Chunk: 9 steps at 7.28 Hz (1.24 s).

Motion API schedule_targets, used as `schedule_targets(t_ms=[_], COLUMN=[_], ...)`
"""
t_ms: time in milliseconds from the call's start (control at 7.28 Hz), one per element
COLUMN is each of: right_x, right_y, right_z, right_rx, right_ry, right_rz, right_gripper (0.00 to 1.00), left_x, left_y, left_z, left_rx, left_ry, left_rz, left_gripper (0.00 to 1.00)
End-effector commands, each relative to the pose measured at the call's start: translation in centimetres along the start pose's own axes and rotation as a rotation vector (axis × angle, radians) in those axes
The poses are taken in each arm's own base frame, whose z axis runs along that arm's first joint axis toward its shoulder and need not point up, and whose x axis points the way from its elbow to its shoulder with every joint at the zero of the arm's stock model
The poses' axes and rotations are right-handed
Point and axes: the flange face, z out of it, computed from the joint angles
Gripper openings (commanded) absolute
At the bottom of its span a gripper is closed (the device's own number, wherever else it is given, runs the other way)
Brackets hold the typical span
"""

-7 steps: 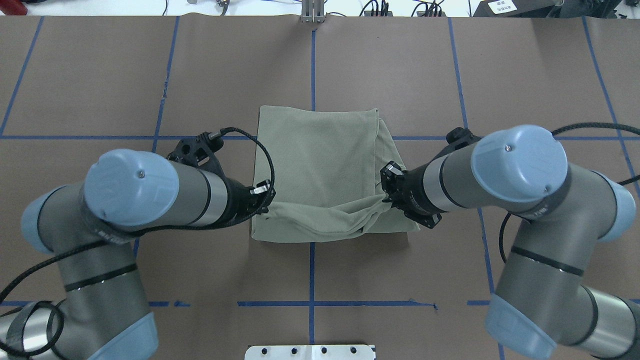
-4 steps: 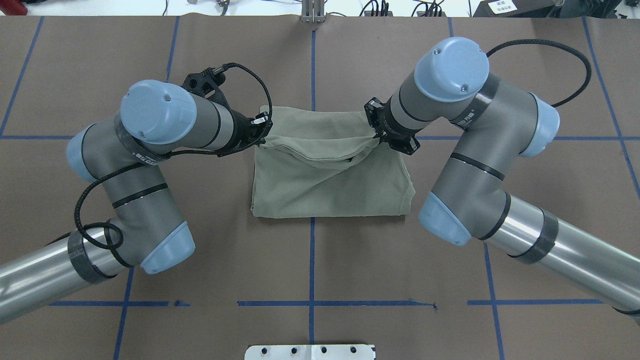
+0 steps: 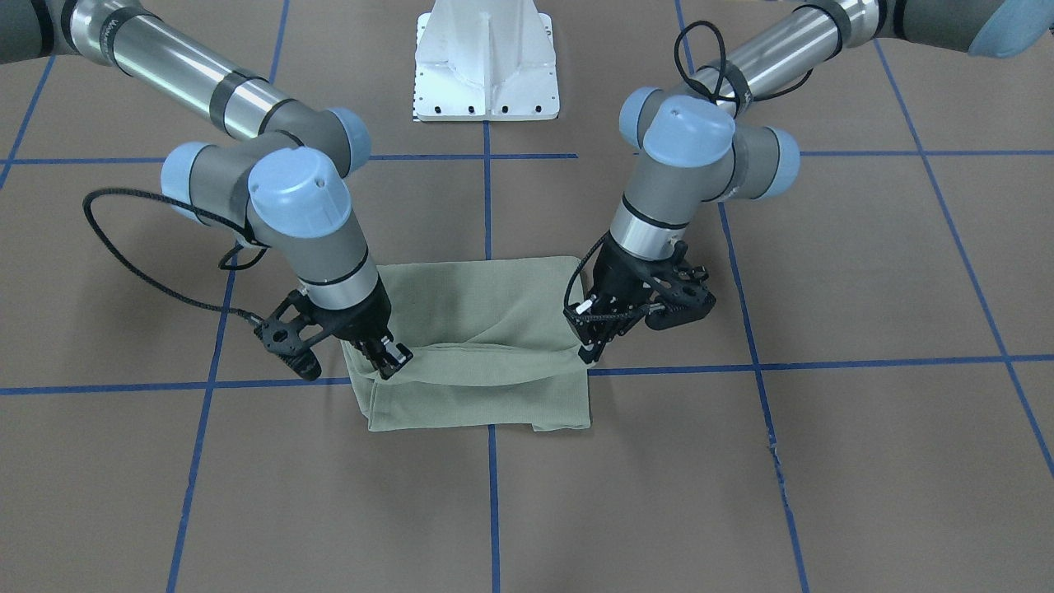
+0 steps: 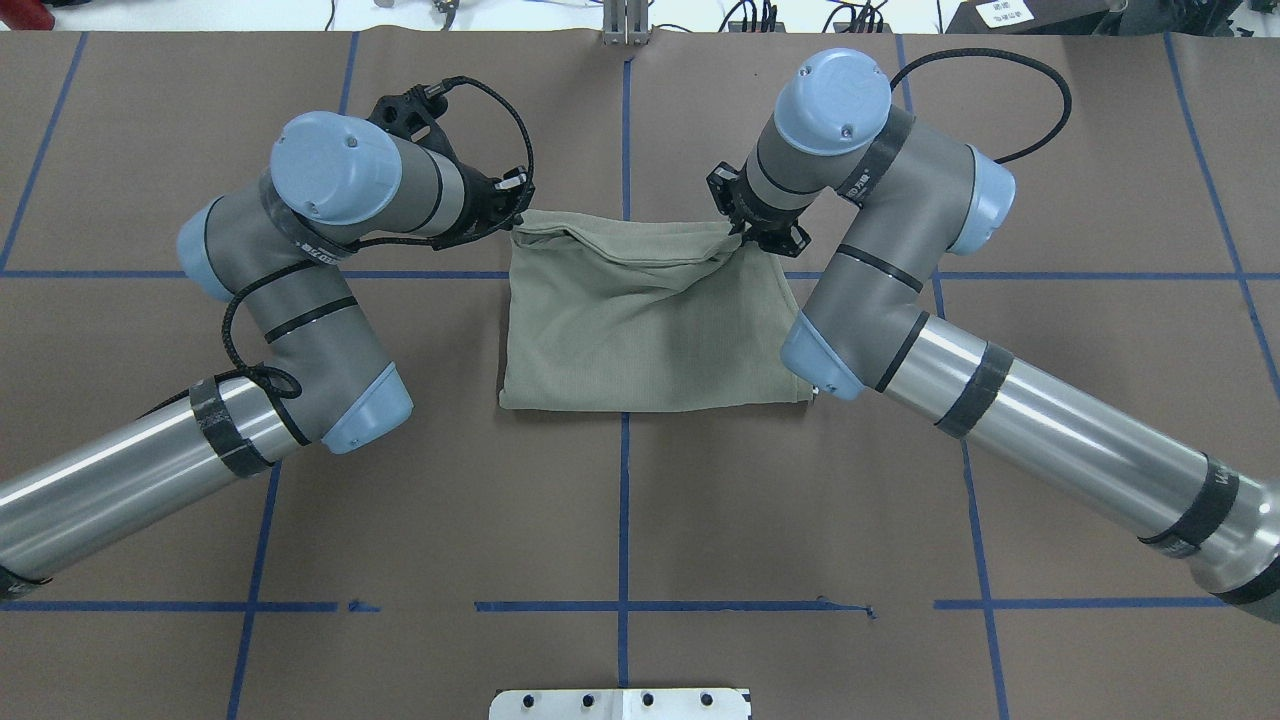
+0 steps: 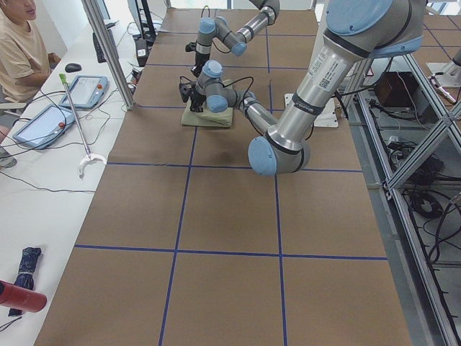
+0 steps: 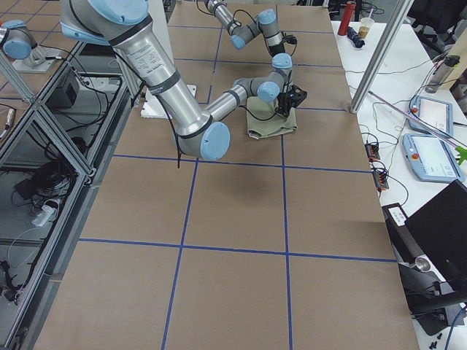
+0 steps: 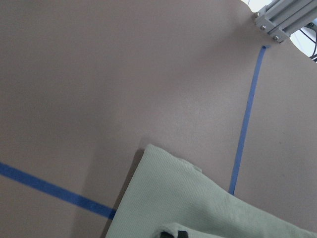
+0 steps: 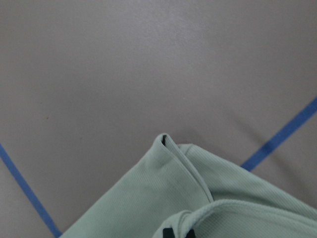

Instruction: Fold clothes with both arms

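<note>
The clothes are one pale sage-green shirt, folded into a rectangle at the table's middle, with a loose upper layer sagging along its far edge. My left gripper is shut on that layer's far left corner. At the far right corner, my right gripper is shut on the same layer. In the front-facing view the shirt hangs slack between the left gripper and the right gripper. Both wrist views show dark fingertips on green fabric at their lower edge over brown table.
The brown table cover carries blue tape lines. The white pedestal base stands at the robot's side. An aluminium post rises at the far edge. A person sits beside tablets on the side bench.
Both grippers have carried the shirt's near edge up and over to its far edge, folding it in half. The arms have stretched forward across the table.
</note>
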Motion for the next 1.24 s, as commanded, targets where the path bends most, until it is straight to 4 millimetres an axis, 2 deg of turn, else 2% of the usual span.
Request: schedule_targets(t_ms=[0,137,275,412,549,687,824,961,1098], right_x=[-0.4,-0.2,1.2,3.9,6.7,11.2,15.1,20.0,25.4], right_y=[-5.6,-9.1,-14.7,-18.8,-22.0,-25.6,-28.3,-31.3,-34.1], right_z=[0.6,-0.9,-2.9,-3.8,-4.8,-6.3,-7.6,-9.7,-11.5], right_rx=[0.041,0.072,0.046,0.033,0.000,-0.029,-0.031,-0.051,-0.091], right_ry=[0.003,0.000,0.004,0.015,0.019,0.013,0.021,0.028,0.030], right_rz=[-0.279,-0.295,-0.338,-0.373,-0.389,-0.436,-0.481,-0.546,-0.586], right_gripper=[1.00,1.00,1.00,1.00,1.00,1.00,1.00,1.00,1.00], left_x=[-1.1,-1.1,-1.5,-2.2,-5.7,-10.4,-16.6,-21.6,-24.0], left_y=[-2.9,-3.8,-6.3,-9.3,-11.5,-15.4,-18.8,-21.2,-24.0], left_z=[2.2,1.8,0.8,-0.9,-3.2,-6.6,-9.6,-12.3,-15.6], left_rx=[0.051,0.061,0.087,0.094,0.024,-0.027,-0.057,-0.055,-0.100], left_ry=[0.001,0.005,0.006,0.006,0.005,0.004,-0.020,-0.065,-0.127], left_rz=[0.056,0.063,0.124,0.234,0.359,0.498,0.623,0.739,0.786], left_gripper=[1.00,1.00,1.00,1.00,1.00,1.00,1.00,1.00,1.00])
